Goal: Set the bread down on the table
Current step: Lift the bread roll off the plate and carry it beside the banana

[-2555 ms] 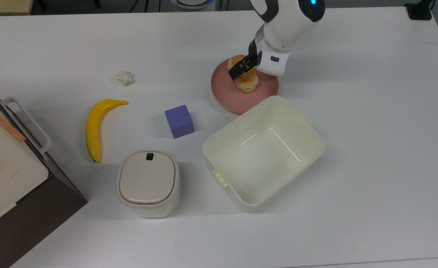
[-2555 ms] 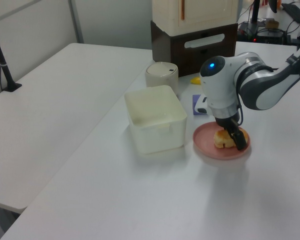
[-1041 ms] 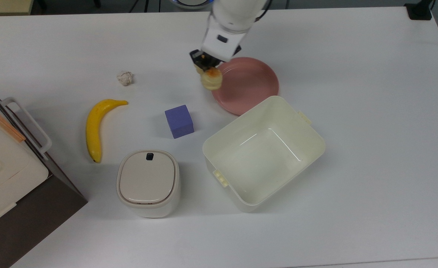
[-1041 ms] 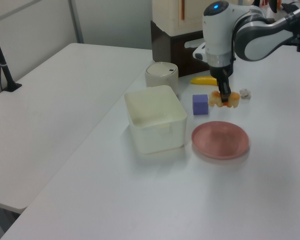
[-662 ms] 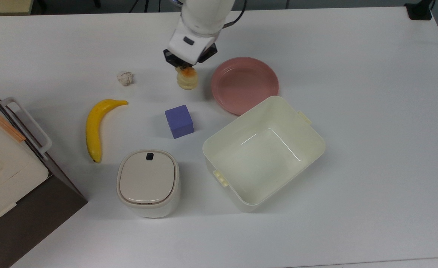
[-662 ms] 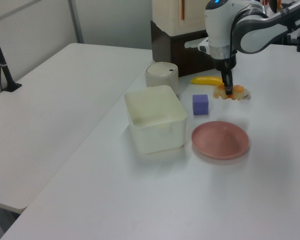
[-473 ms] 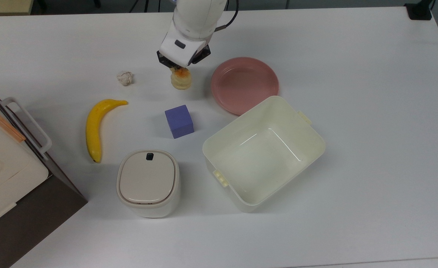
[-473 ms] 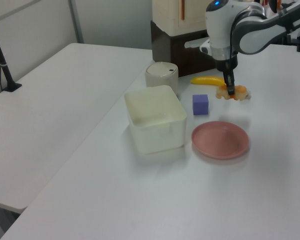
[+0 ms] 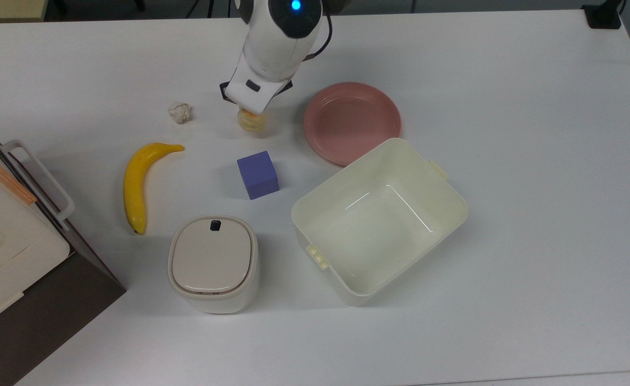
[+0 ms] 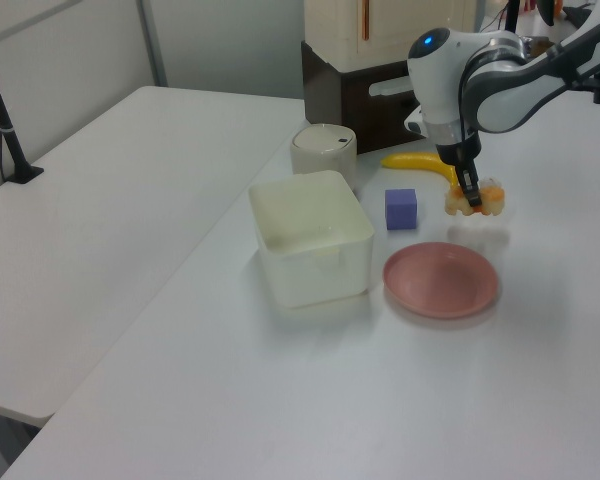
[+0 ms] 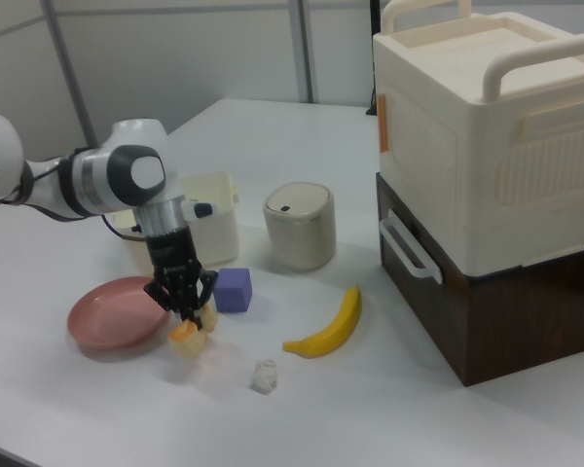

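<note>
Bread held a little above the surface, not yet let go.

Hand (image 11: 188, 316) closed on the bread (image 11: 189, 336), fingers pinching the roll from above, wrist tilted off straight down. Bread hanging directly under the hand, its lower end clearly above the white surface (image 9: 534, 161). Long axis of the roll running roughly level in the left view (image 10: 477, 197), crosswise to the fingers. Spot lying between the pink plate (image 9: 352, 120) on the top view's right and the crumpled paper ball (image 9: 179, 112) on the top view's left, the purple cube (image 9: 257, 174) near, the banana (image 9: 135, 185) and the cream tub (image 9: 379, 214) well apart. Probably only a short drop and an opening of the fingers left.
</note>
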Robot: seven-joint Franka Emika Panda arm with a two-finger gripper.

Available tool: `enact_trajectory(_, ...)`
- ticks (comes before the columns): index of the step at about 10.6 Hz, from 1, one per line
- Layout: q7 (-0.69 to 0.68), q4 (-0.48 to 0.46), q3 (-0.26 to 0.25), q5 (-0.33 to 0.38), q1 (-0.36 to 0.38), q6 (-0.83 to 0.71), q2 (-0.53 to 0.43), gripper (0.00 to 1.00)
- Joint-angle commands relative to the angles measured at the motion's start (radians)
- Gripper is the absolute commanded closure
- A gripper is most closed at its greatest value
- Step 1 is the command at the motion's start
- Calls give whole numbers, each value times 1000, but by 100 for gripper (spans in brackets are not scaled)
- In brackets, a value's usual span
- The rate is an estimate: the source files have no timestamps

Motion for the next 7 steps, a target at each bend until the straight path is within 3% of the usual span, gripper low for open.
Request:
enact_trajectory(1,-1,-11,-1,-27,-22,17,13,100)
enact_trajectory(2,-1,-11,-1,-27,-30,17,16,71)
enact_trajectory(3,-1,-11,-1,-28,-36,17,15,21)
enact_trajectory(4,2,-11,-1,-28,-35,17,15,0)
enact_trajectory(7,6,-11,-1,-62,-35,19,16,0)
